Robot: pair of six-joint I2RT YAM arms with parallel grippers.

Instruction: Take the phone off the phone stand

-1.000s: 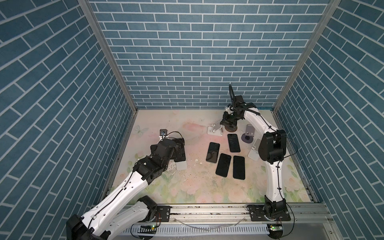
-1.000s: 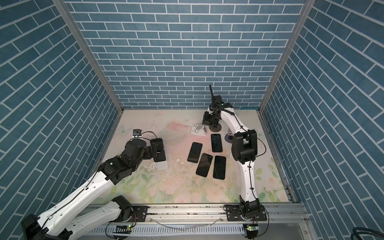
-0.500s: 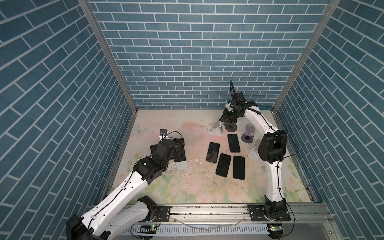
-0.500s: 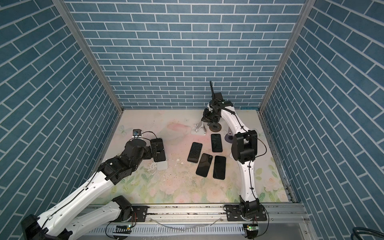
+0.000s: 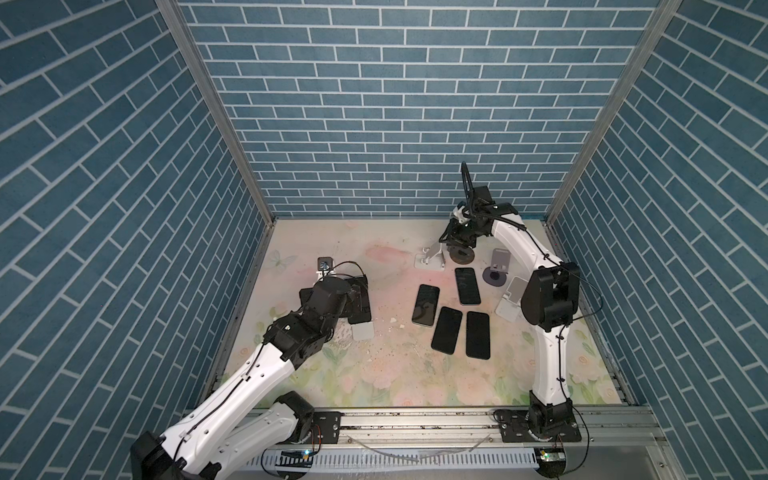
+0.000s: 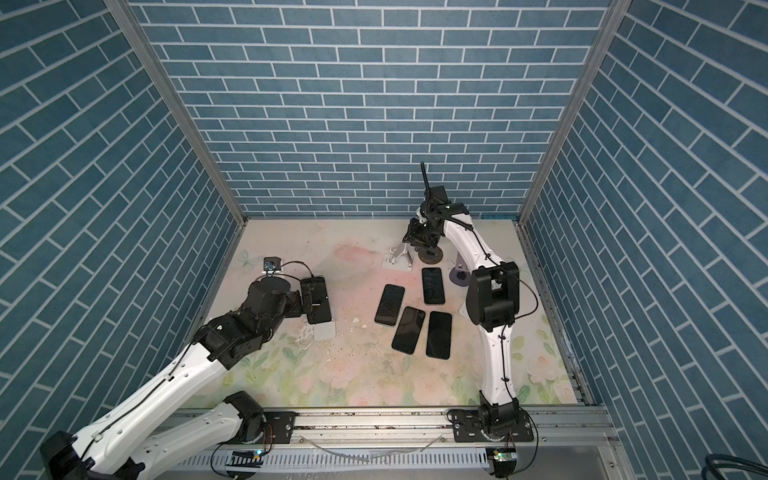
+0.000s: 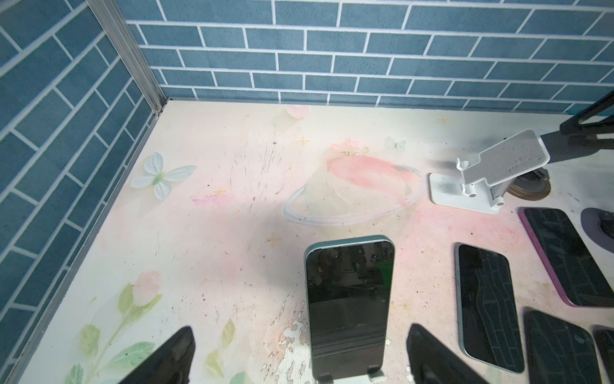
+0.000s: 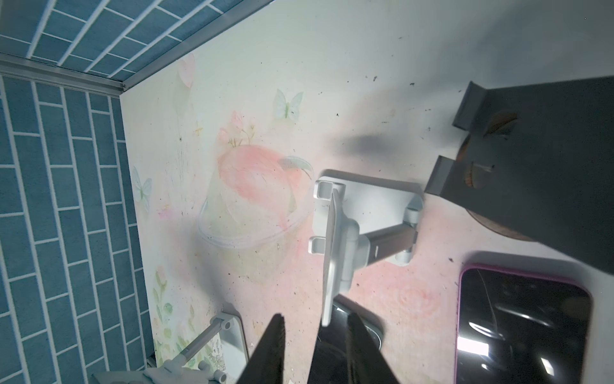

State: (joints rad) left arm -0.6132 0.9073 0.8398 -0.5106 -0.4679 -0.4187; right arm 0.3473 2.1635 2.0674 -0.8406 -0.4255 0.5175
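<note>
Both apart: left tool [image 7: 300, 329] wide around phone [image 7: 349, 299] on stand [image 5: 362, 331], right tool [image 8: 315, 319] narrower, apparently empty

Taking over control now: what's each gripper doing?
Left gripper: open, straddling the phone, not gripping.
Right gripper: partly open by the white stand, holding nothing.

We log walls [image 5: 374, 124]: blue brick pattern, pale grout. Posts [image 5: 226, 124]: silver. Mat [image 5: 374, 374]: pastel pink, green floral print; we note white butterfly [image 7: 161, 174]. Propped phone [image 7: 349, 306]: black screen, teal rim. Flat phones [image 5: 446, 334]: black screens. Pink phone [image 7: 571, 256]: black screen, pink rim. Rear stand [image 7: 445, 192]: white base, grey textured plate. Disc [image 7: 528, 194]: brown. Round base [image 5: 494, 277]: grey-purple. Arms [image 5: 249, 374]: white links, black joints. Rail [image 5: 415, 419]: silver, black brackets.
</note>
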